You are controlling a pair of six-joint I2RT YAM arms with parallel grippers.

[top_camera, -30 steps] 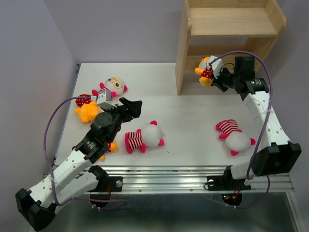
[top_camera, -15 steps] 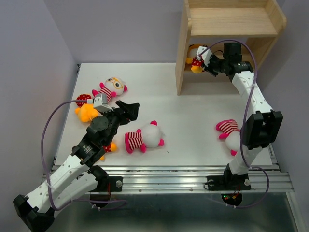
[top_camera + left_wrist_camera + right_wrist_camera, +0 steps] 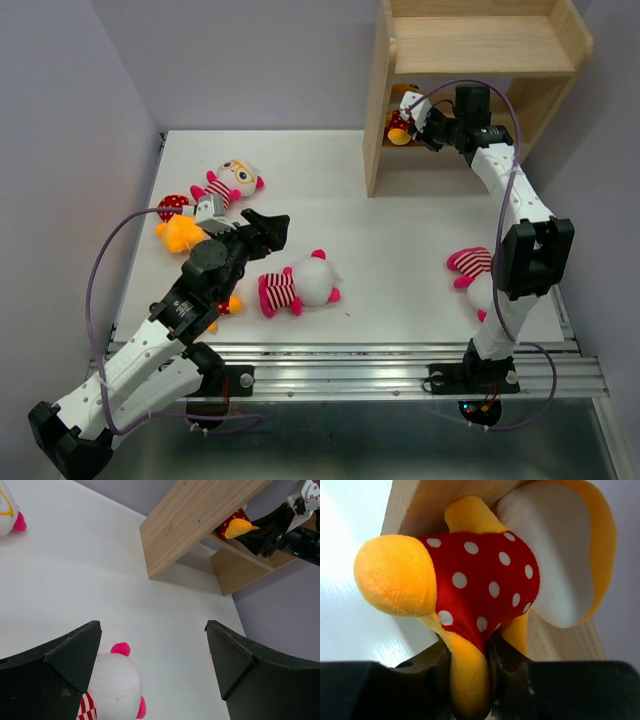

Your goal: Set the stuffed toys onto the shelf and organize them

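Observation:
My right gripper [image 3: 420, 120] is shut on a yellow-orange toy in a red dotted outfit [image 3: 400, 124] and holds it inside the lower tier of the wooden shelf [image 3: 480, 45]. The right wrist view shows the jaws pinching the toy's leg [image 3: 470, 680], with its body [image 3: 480, 580] against the shelf wood [image 3: 415, 505]. My left gripper [image 3: 268, 226] is open and empty above the table, just behind a striped white-headed toy [image 3: 298, 285], whose head shows in the left wrist view [image 3: 116, 685]. Another striped toy [image 3: 232, 180] and a yellow toy [image 3: 178, 230] lie at the left.
A third striped toy [image 3: 478, 275] lies at the right, partly hidden by my right arm. A yellow toy [image 3: 230, 303] peeks out under my left arm. The shelf's side panel [image 3: 378, 110] stands at the table's back. Grey walls close in left and right.
My right arm has carried the yellow toy left and back, from in front of the shelf into its lower tier. My left arm has barely shifted.

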